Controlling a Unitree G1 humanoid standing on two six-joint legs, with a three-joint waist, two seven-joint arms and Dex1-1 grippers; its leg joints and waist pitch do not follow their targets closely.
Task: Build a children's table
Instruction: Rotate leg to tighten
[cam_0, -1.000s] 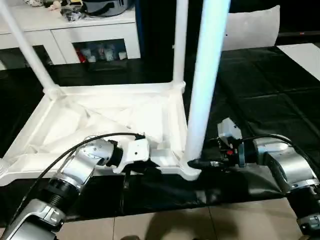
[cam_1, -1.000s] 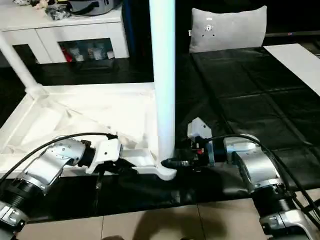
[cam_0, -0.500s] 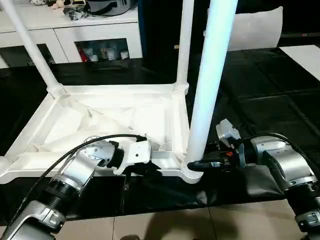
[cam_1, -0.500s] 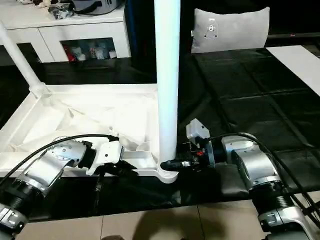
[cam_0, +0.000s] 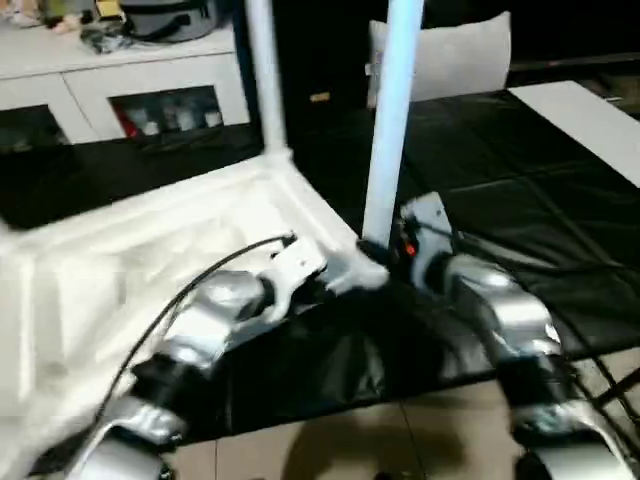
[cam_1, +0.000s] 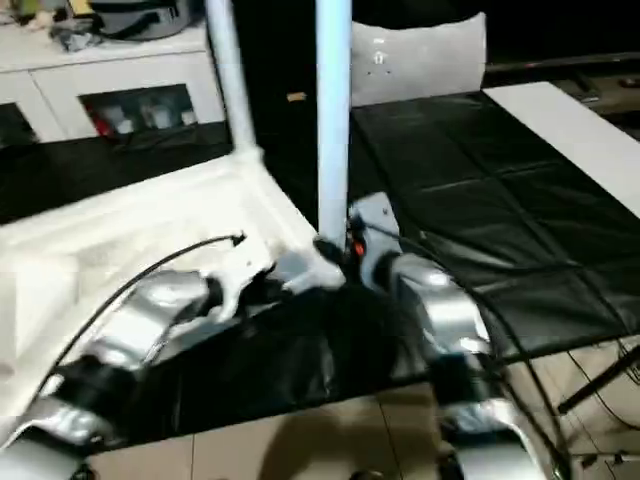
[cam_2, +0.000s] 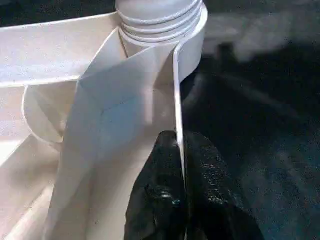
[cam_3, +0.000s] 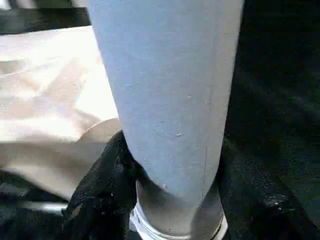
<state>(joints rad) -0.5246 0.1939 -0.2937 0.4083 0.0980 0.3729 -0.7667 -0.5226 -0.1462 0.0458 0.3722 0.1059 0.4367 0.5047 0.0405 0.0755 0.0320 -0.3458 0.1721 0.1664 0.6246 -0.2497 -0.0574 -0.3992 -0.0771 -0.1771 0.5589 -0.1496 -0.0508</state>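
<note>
So the tabletop (cam_0: 150, 250) is lying upside down on the black mat (cam_0: 540, 180), ribbed underside facing up, raised rim all round. Two legs stand up out of it in the head views: the near leg (cam_0: 392, 120) sits in the corner socket (cam_2: 160, 20) closest to the robot, and the far leg (cam_0: 262, 75) rises from the corner further back. Both run out of the top of the shot, so no idea how tall they get.

The left gripper (cam_2: 181, 200) is pinching the tabletop's thin rim wall, one black finger on each side of it, pressed tight against the plastic. The threaded base of the near leg sits just ahead of those fingers, along the same rim. In the head views that gripper (cam_0: 330, 280) is right at the near corner, with its black cable looping back over the silver forearm.

The right gripper (cam_3: 170, 200) is wrapped around the near leg low down, just above where it meets the socket. Its black fingers (cam_3: 102, 190) hug both sides of the tube, touching it. From the head camera this gripper (cam_1: 335, 250) is right beside the leg's foot, very close to the left one.

Beyond the hands there's a grey cushion (cam_0: 450, 55) propped up at the back, and a white cabinet (cam_0: 120, 80) with clutter on top, off to the left of the far leg.
</note>
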